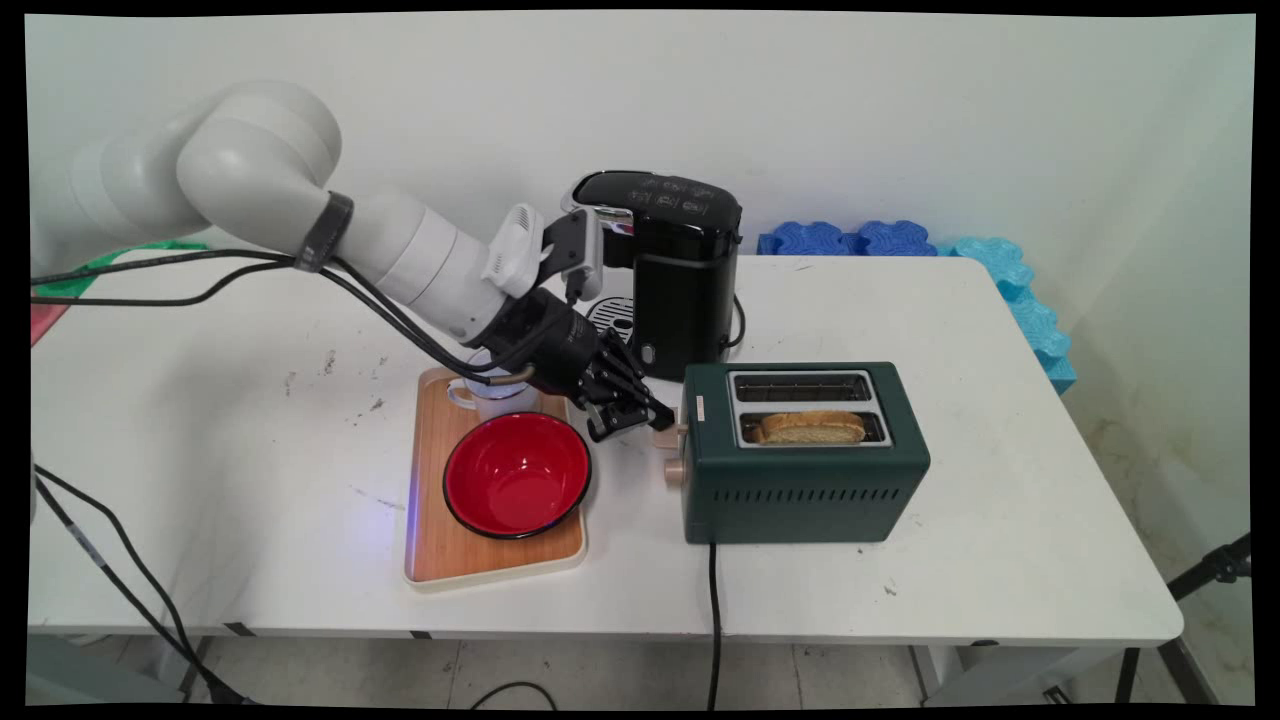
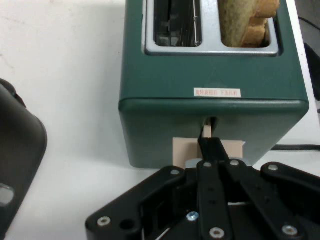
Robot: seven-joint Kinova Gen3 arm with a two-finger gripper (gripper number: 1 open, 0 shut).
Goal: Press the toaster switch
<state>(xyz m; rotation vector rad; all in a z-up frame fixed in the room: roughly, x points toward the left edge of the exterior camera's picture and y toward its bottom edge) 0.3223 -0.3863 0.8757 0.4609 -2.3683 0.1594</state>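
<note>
Now we see our gripper (image 1: 655, 418) at centre frame, fingers drawn together, tips pressed on the beige lever (image 2: 207, 148) of the green toaster (image 1: 805, 455); toast (image 1: 808, 428) sits in its nearer slot, right of centre.

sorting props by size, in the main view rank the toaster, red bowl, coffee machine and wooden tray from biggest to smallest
1. toaster and wooden tray: look alike, not ranked
2. coffee machine: farther back, so unsure
3. red bowl: smallest
</note>
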